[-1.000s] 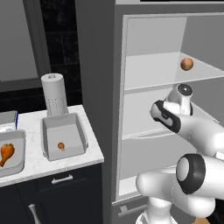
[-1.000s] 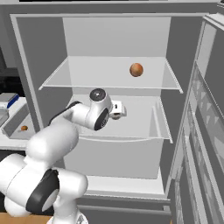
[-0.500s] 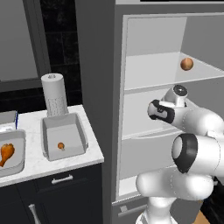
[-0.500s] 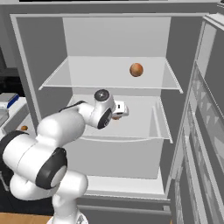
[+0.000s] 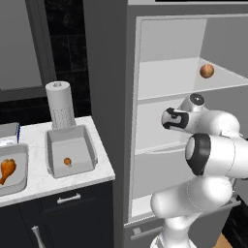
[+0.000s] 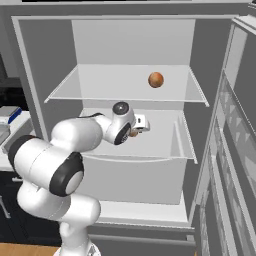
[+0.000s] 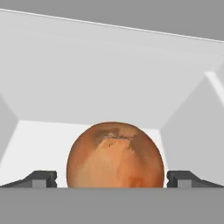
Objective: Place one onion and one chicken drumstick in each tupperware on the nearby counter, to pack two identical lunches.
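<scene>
The arm has swung further into the open fridge over the last second, and now an onion [image 7: 115, 155] sits squarely between the spread fingertips [image 7: 41, 178], which stand wide on either side, not touching it. With one tupperware [image 5: 69, 154] on the counter [image 5: 94, 173] holding only a small onion and the other [image 5: 12, 169] a drumstick [image 5: 7, 168], this looks like the reach for the missing onion; closing comes next, I'd guess.
</scene>
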You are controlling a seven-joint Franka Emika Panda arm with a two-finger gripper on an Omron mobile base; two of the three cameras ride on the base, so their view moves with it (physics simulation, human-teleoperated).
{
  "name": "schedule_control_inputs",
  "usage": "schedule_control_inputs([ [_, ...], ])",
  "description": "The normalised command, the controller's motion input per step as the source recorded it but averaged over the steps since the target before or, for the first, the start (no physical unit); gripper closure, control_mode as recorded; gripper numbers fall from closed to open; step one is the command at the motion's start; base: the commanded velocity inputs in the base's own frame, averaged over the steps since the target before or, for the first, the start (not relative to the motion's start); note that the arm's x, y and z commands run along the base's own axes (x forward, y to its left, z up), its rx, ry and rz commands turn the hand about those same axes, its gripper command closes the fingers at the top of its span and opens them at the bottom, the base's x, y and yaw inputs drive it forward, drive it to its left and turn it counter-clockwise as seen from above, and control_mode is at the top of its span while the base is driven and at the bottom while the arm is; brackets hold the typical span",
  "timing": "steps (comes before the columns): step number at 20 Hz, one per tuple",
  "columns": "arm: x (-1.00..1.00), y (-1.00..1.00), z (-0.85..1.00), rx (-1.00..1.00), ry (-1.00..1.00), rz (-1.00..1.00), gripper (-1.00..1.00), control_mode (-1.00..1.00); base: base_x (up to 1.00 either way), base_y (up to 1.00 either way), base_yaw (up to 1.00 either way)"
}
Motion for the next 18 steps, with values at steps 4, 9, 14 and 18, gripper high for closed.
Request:
schedule_control_inputs([
  [4,0.01,0.0,-0.19,0.0,0.0,0.0,-1.0,-1.0,0.0,0.0,0.0],
  [9,0.06,0.0,-0.2,0.0,0.0,0.0,-1.0,-1.0,0.0,0.0,0.0],
  [14,0.08,0.0,-0.13,0.0,0.0,0.0,-1.0,-1.0,0.0,0.0,0.0],
  [18,0.0,0.0,-0.39,0.0,0.0,0.0,1.0,-1.0,0.0,0.0,0.0],
])
